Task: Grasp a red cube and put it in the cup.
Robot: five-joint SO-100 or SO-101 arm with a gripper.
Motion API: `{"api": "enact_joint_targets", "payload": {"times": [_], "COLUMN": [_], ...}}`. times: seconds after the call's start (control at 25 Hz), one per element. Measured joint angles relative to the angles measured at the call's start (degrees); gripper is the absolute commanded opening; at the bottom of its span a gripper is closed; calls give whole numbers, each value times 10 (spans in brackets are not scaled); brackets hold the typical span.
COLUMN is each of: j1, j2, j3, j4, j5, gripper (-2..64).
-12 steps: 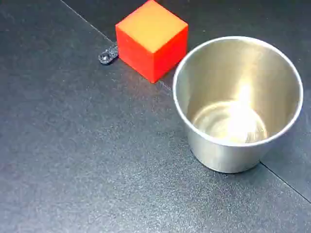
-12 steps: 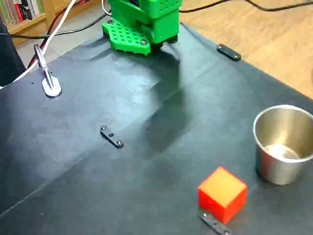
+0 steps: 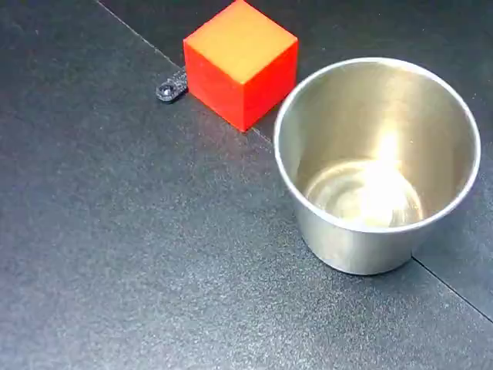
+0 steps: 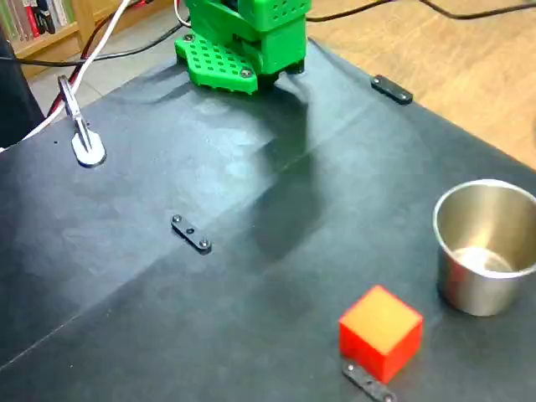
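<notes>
The red cube (image 3: 240,62) (image 4: 380,332) rests on the black table mat, its top face a lighter orange. Close beside it stands the cup (image 3: 377,162) (image 4: 486,247), a shiny steel tumbler, upright and with nothing inside. A small gap separates cube and cup. No gripper appears in either fixed view; only the arm's green base (image 4: 244,38) shows at the far edge of the table, and a shadow falls on the mat in front of it.
A small black metal bracket (image 3: 171,87) (image 4: 368,383) lies against the cube. Another bracket (image 4: 191,234) lies mid-table and a third (image 4: 391,89) near the far right edge. A silver clamp (image 4: 82,134) and cables sit at the far left. The mat's right edge borders wood flooring.
</notes>
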Motion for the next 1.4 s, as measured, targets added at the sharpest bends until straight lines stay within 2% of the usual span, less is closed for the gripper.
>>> {"api": "enact_joint_targets", "payload": {"times": [1.08, 1.4], "j1": [3, 178], "j2": [-25, -175], "j3": [0, 0], "j4": [1, -2], "j5": [0, -8], "gripper": [259, 258]}}
